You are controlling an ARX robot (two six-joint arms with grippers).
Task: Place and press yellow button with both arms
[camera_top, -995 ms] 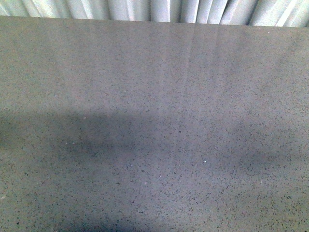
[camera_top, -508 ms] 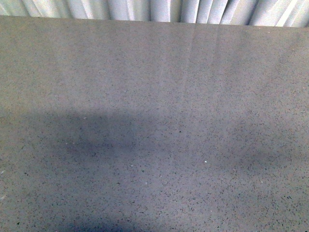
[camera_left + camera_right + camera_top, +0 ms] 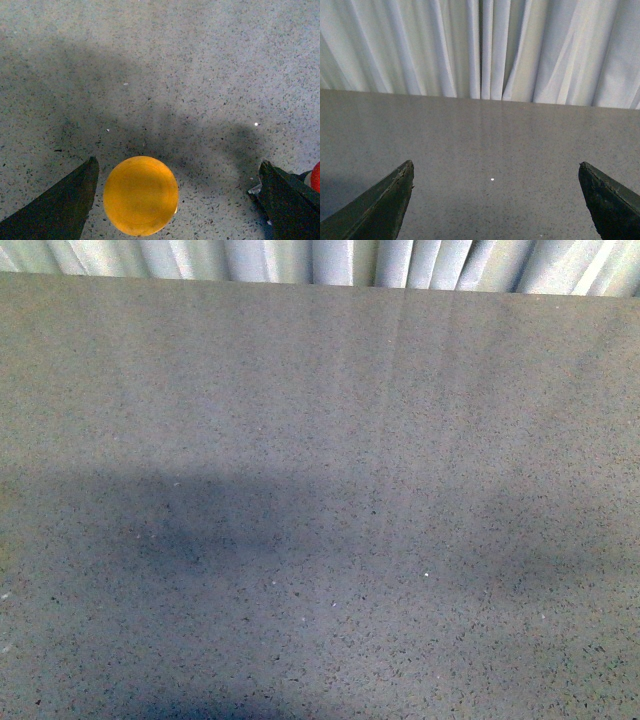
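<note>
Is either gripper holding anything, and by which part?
Nothing held: left gripper and right gripper are open; the yellow button sits ungripped between the left jaws.

The yellow button (image 3: 141, 196) shows only in the left wrist view, seen from straight above. Its domed orange-yellow cap is a smooth, glossy, full round disc that hides whatever collar or base sits under it. It stands on the speckled grey table (image 3: 200, 75), cap facing up. The left tool (image 3: 177, 161) is spread wide with the button between its dark, pointed fingers (image 3: 60, 205). The cap is just beside one finger, with a thin strip of table between them, and well apart from the other. The right tool (image 3: 495, 163) is spread equally wide above the table, gripping nothing.
</note>
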